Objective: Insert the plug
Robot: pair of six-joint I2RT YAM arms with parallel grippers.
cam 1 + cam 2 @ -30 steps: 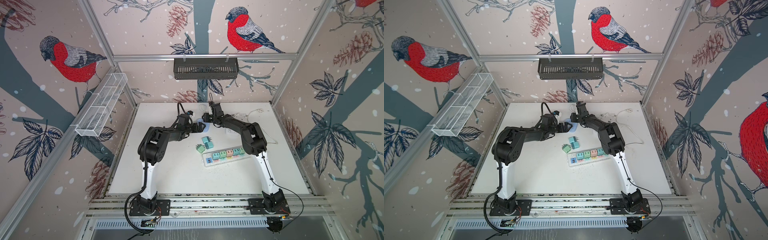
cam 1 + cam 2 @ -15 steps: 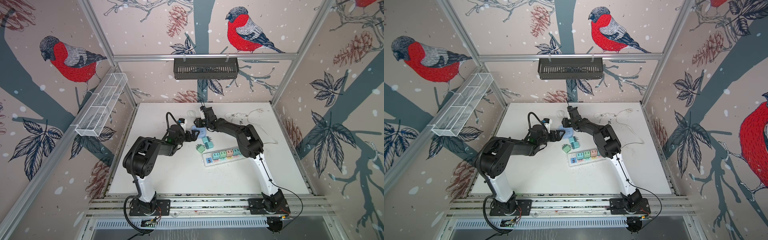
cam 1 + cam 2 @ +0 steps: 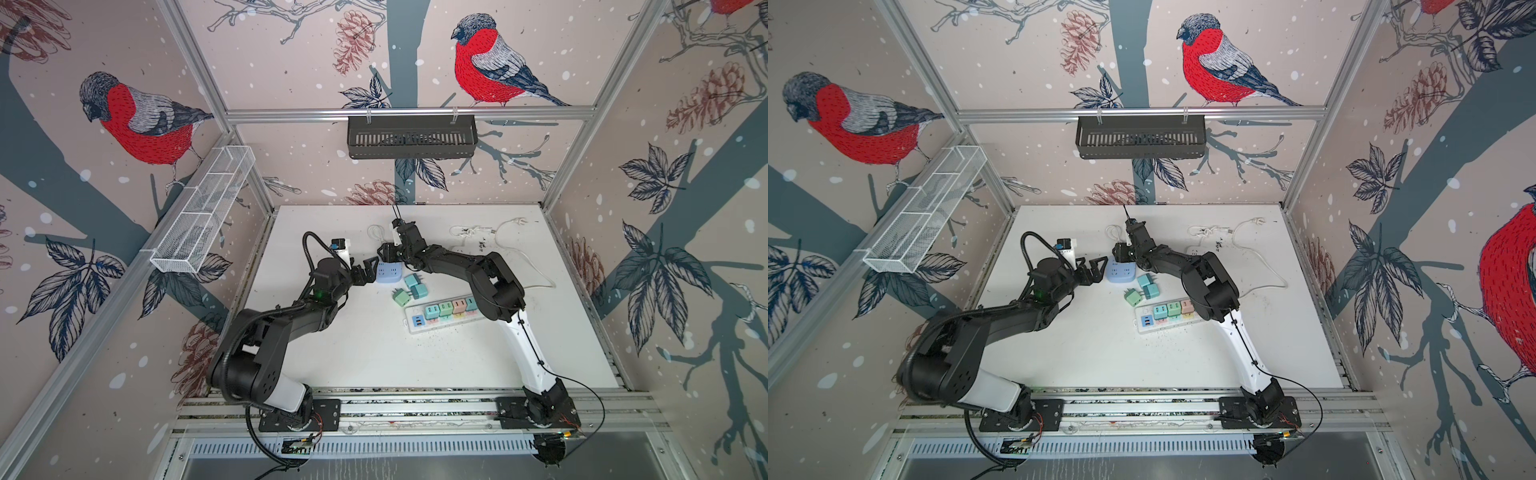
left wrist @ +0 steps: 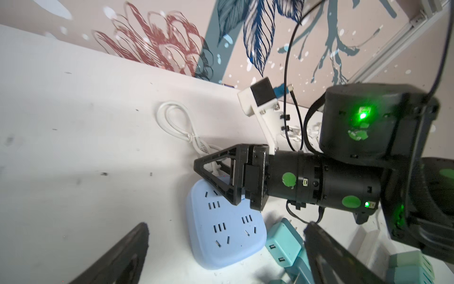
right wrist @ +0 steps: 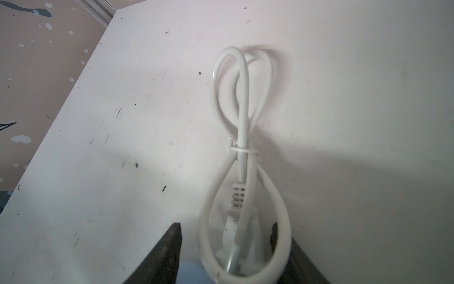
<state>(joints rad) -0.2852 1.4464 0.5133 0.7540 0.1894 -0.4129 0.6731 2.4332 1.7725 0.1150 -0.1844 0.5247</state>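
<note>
A light blue square socket block (image 3: 388, 274) (image 3: 1121, 273) lies mid-table, its white cord (image 5: 242, 123) looped and tied behind it. My right gripper (image 3: 384, 252) (image 5: 225, 225) sits at the block's far edge, open, with the cord loop lying loose between its fingers (image 4: 216, 154). My left gripper (image 3: 369, 269) (image 4: 227, 225) is wide open just left of the block and holds nothing. Two loose teal plugs (image 3: 415, 285) (image 4: 282, 243) and a green plug (image 3: 401, 297) lie right of the block. Several plugs sit in the white power strip (image 3: 415, 328) (image 3: 1144, 330).
A second white cable (image 3: 511, 237) trails over the back right of the table. A black basket (image 3: 411, 137) hangs on the back wall and a white wire rack (image 3: 203, 208) on the left wall. My right arm's elbow (image 3: 494, 286) hangs over the strip's right end.
Both grippers and the blue socket block have shifted forward and left. The right jaws have widened off the cord. The left jaws stay wide open.
</note>
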